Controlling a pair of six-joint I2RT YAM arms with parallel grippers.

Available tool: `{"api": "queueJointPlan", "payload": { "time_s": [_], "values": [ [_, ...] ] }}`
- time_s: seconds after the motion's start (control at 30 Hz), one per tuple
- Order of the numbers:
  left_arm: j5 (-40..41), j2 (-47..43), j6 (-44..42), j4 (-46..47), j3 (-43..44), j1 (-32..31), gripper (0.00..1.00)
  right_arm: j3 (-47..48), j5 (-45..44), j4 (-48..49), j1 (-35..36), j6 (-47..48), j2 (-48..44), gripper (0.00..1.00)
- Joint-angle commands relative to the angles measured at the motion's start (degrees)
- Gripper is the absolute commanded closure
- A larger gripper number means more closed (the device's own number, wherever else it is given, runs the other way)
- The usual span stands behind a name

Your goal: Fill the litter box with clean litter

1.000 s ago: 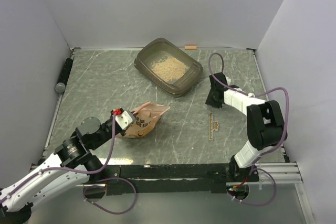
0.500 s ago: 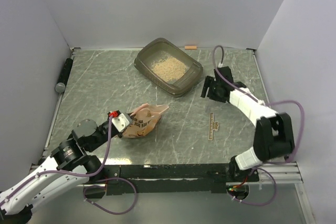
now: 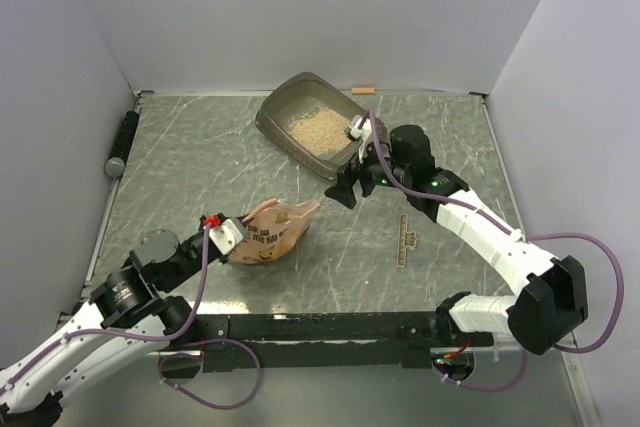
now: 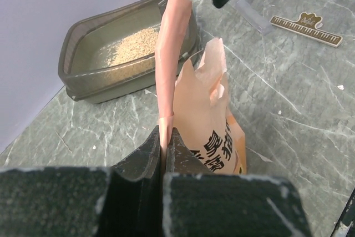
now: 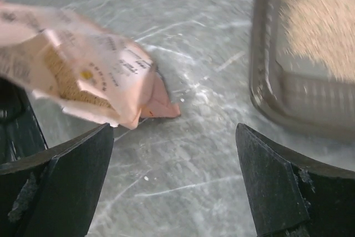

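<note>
My left gripper (image 4: 165, 144) clamps the bag (image 3: 276, 229); I'd ease the gaping right gripper (image 3: 346, 191) toward eight o'clock, pinching its tip.

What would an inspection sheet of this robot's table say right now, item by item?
Surface: grey marbled table, a few pale specks.
Job's things: litter box at the far side, tan litter covering part of its floor; pink bag mid-table.
Clutter: ruler-shaped strip; dark cylinder at the left edge; orange piece at the far edge.
Pincers: left pincer shut on the pink bag's edge; right pincer open, empty, between bag and box.
Cables: purple cables looped along both arms.
Surroundings: plain pale walls.
</note>
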State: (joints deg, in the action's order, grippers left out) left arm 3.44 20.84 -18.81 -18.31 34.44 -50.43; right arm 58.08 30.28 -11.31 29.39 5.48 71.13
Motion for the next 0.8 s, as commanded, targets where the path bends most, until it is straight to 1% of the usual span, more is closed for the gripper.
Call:
{"api": "queueJointPlan", "payload": {
  "time_s": [0.0,0.1,0.17,0.23,0.33,0.4,0.47,0.6,0.77],
  "values": [
    [0.16,-3.52,-0.88,16.01,5.56,-0.37,0.99,2.73,14.52,3.42,-0.47,14.64,0.49,0.02],
    [0.69,-4.93,-1.14,17.69,4.76,-0.37,0.99,6.24,21.99,0.42,-0.38,20.26,2.69,0.02],
    [1.56,-4.93,-1.14,16.81,5.2,-0.37,0.99,8.27,28.47,-2.91,-0.29,23.86,3.83,0.02],
    [2.62,-4.76,-1.32,15.41,5.73,-0.37,0.99,10.55,32.11,-8.26,0.14,27.81,4.97,0.02],
    [3.32,-5.02,-1.49,14.97,5.82,-0.37,0.99,11.44,32.91,-12.14,1.02,30.81,7.26,0.03],
    [3.85,-5.28,-1.67,14.7,5.82,-0.28,0.99,10.74,33.43,-12.77,2.43,31.53,8.14,0.03],
    [4.03,-5.63,-1.67,14.44,5.64,-0.37,0.99,9.16,34.05,-11.11,4.0,30.83,7.8,0.03],
    [4.38,-6.07,-1.93,14.09,5.56,-0.37,0.99,5.29,32.04,-7.15,6.64,29.42,7.79,0.03],
    [4.47,-6.25,-2.02,13.38,6.17,-0.37,0.99,6.43,29.93,-6.45,9.37,28.63,10.78,0.03]
  ]
}}
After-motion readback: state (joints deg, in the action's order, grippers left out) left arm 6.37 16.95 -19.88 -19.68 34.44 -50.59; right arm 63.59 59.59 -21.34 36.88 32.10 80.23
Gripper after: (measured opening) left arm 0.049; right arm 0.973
